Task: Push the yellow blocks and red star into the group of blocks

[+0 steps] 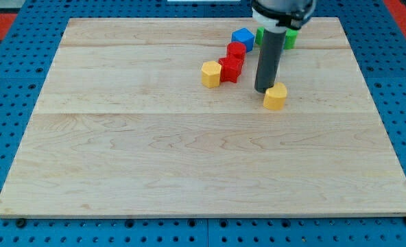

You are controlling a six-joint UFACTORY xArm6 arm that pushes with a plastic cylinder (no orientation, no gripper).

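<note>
Two yellow blocks [210,73] [275,97], my tip [263,90] touching the right one, no gripper state or writing visible

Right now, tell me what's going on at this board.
A single arm with a dark rod is pushing coloured blocks around a wooden board. My tip sits just to the upper left of a yellow block, touching or nearly touching it. Further left, another yellow block sits against a red block, with a second red block and a blue block trailing toward the view's top. A green block shows partly behind the rod.
</note>
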